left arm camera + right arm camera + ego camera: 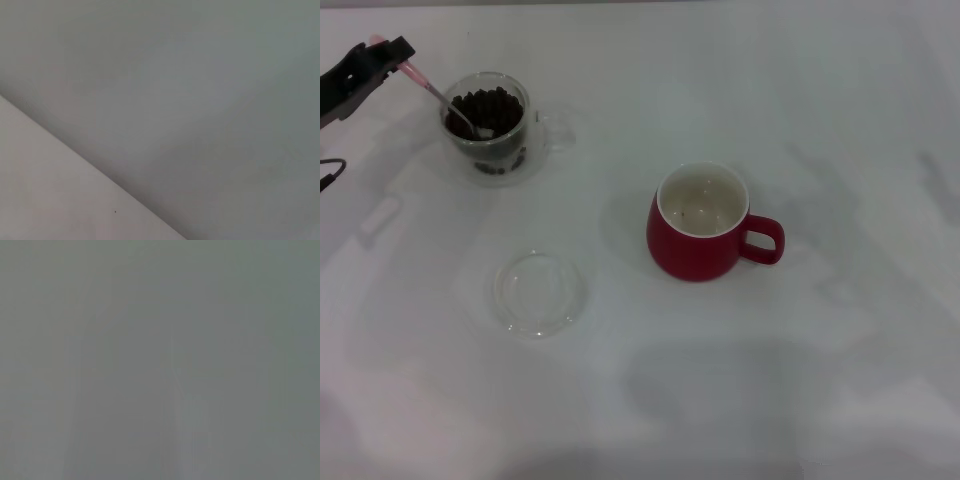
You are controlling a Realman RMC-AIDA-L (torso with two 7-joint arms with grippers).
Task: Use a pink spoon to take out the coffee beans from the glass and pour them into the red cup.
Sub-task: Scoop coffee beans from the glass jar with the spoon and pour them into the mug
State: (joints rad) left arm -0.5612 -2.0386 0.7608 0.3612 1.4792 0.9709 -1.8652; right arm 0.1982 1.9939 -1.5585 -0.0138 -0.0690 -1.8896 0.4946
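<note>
The glass (495, 125) stands at the far left of the white table in the head view, filled with dark coffee beans (492, 108). The pink spoon (440, 93) slants down into it, its silver bowl resting among the beans. My left gripper (388, 52) is shut on the pink handle's upper end, up and left of the glass. The red cup (702, 225) sits near the middle, handle to the right, its white inside showing only a few specks. The right gripper is out of view. Both wrist views show only blank grey surface.
A flat clear glass dish (538, 293) lies on the table (840, 380) in front of the glass, left of the red cup. A small pale patch of light lies near the left edge.
</note>
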